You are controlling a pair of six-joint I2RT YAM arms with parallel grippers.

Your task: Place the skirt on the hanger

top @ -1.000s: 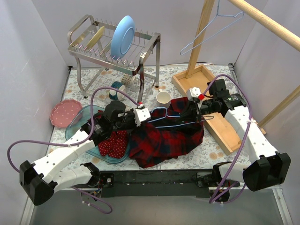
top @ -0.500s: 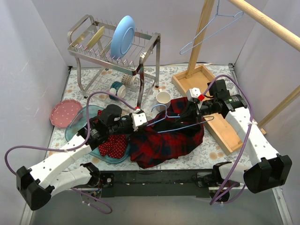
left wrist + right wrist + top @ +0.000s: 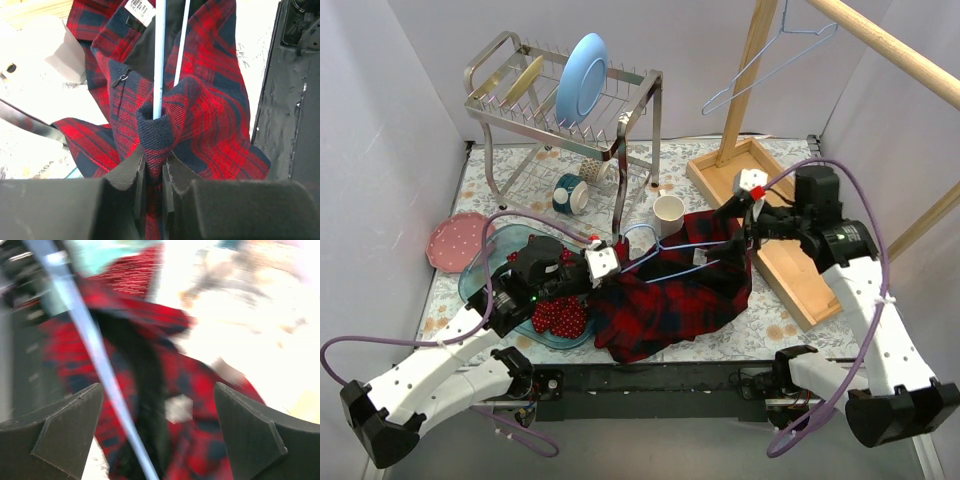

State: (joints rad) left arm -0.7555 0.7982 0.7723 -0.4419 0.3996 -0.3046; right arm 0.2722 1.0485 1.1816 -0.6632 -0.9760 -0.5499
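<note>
So, going by the plaid skirt [image 3: 670, 305] heaped in the middle of the table: far off to its left is a pink plate [image 3: 455, 242], and between that plate and the skirt is a blue glass tray [image 3: 480, 285]. Another cloth [image 3: 560, 315], red with white dots, lies bunched in that tray, right up against the skirt's left edge and partly under the left arm, so it's not on any hanger. The left gripper [image 3: 153, 164] is at the skirt's left side with its 2 fingers squeezed narrow on a fold of the plaid cloth. The hanger [image 3: 159, 60], thin pale blue wire, runs into that same fold and lies across the top of the skirt. Just behind the skirt stands a white cup [image 3: 668, 212]. The right gripper [image 3: 157, 405] hangs over the skirt's right end with its jaws spread wide; the blurry wire crosses its camera view and I can't tell if it touches either finger. A wooden tray [image 3: 798, 285] runs along the skirt's right side, touching its edge. Well behind and above the skirt to the right, a spare hanger [image 3: 760, 62] hangs off a wooden rail [image 3: 890, 45].
</note>
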